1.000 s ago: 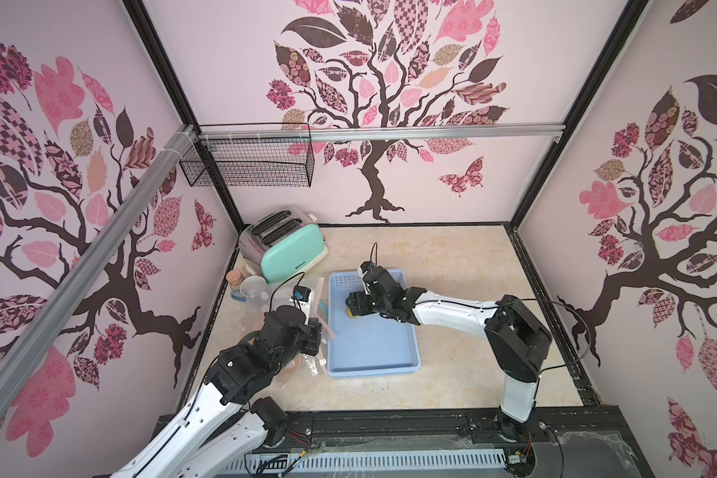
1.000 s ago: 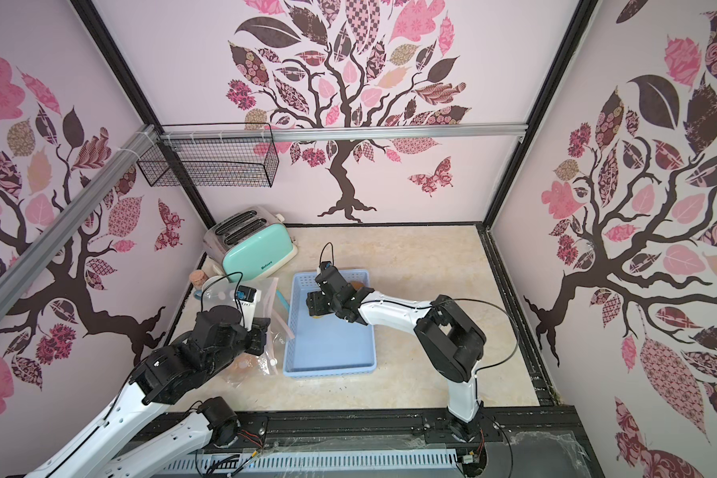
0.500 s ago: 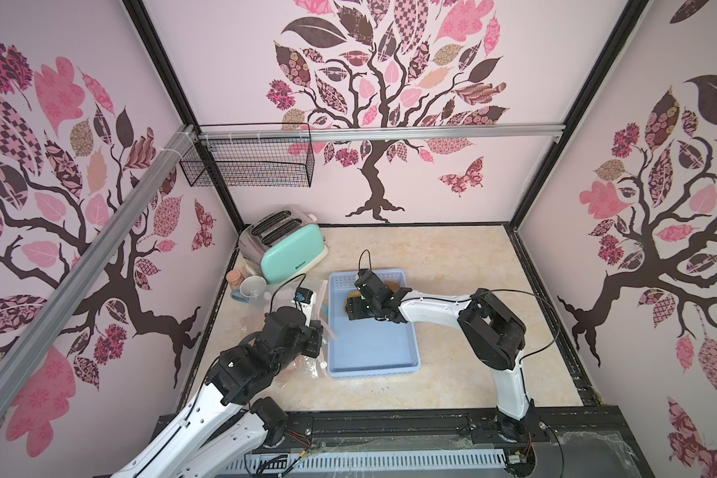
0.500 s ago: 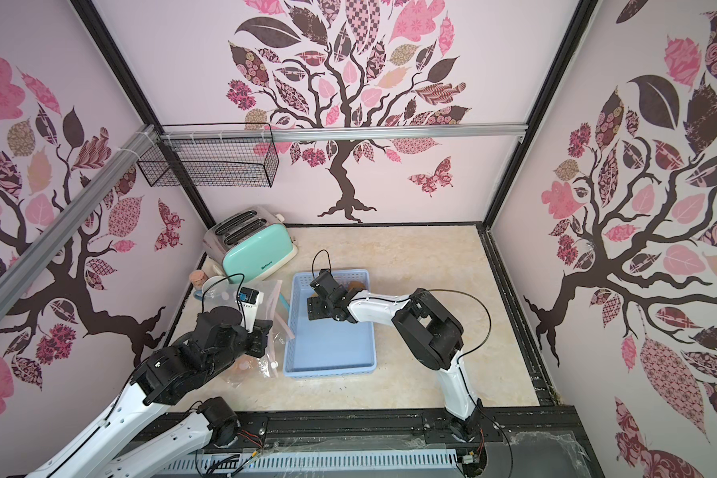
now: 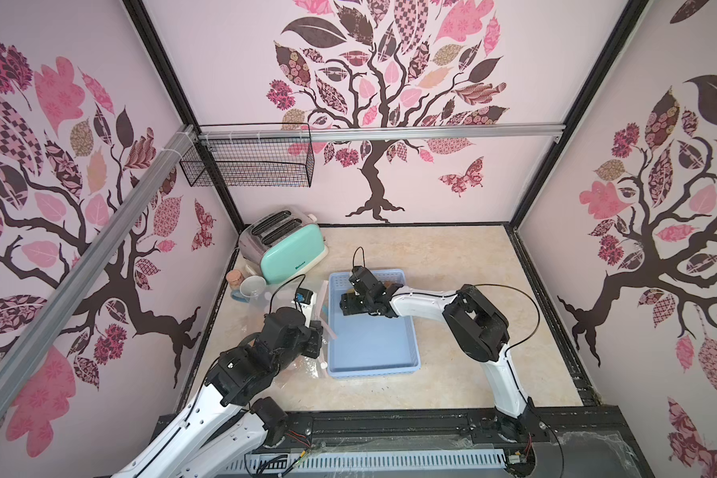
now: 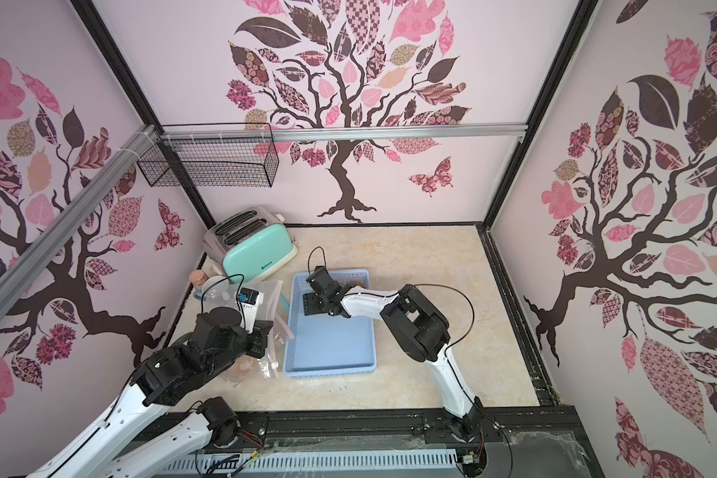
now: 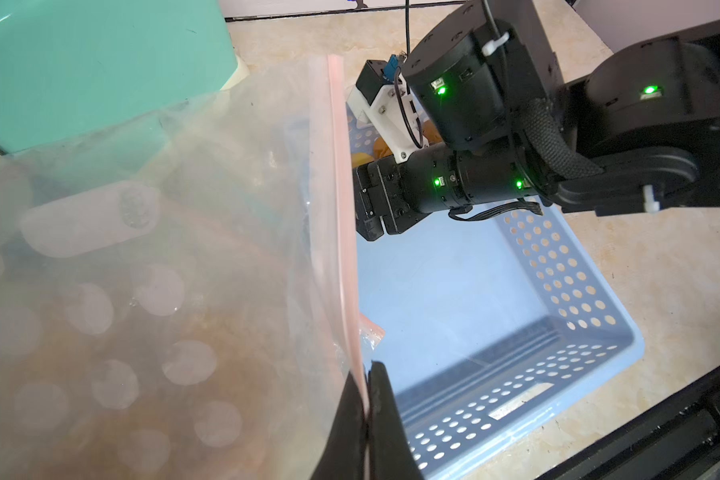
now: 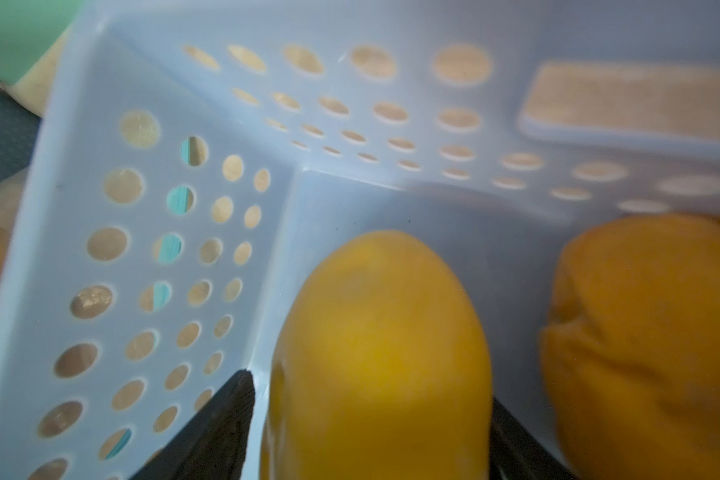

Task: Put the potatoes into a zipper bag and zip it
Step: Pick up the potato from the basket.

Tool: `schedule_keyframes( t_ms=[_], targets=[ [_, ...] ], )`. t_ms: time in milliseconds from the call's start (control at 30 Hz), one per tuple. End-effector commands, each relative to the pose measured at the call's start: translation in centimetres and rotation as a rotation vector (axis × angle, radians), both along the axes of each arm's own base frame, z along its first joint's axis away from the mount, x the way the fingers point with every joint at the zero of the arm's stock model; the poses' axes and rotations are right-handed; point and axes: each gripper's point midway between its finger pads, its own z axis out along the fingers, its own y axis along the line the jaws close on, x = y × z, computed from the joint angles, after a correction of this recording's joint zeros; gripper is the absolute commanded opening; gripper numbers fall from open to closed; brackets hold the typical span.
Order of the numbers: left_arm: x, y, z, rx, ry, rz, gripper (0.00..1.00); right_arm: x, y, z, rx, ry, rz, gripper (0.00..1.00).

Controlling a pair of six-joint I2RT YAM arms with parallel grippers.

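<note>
Right gripper (image 5: 345, 305) has edged left into the blue basket's (image 5: 373, 343) far-left corner, jaws released, straddling 1 of 2 yellow potatoes (image 8: 375, 332) there. Left gripper (image 7: 367, 411) jaws clench the zipper bag's (image 7: 184, 249) rim, just left of the basket.

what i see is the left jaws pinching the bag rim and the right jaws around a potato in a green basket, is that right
No: the basket holding the potato is light blue, not green, as the right wrist view shows. The rest stands.
</note>
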Motion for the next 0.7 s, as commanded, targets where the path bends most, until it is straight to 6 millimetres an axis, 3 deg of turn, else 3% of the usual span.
schedule_keyframes(
  t_ms=[0,267,533,667],
  targets=[
    [0.1,-0.3,-0.5,-0.002,-0.001,-0.014,0.0,0.3,0.3,-1.2,-0.025,0.005,0.02,0.71],
    [0.1,-0.3,-0.7,-0.001,0.004,-0.013,0.0,-0.3,0.9,1.4,0.037,-0.038,0.077,0.56],
    [0.1,-0.2,-0.2,-0.002,-0.006,-0.01,0.0,-2.2,-0.3,9.4,0.161,-0.165,0.132,0.52],
    [0.2,-0.9,1.9,-0.041,-0.022,-0.029,0.0,-4.2,-2.3,13.4,0.219,-0.225,0.145,0.5]
  ],
)
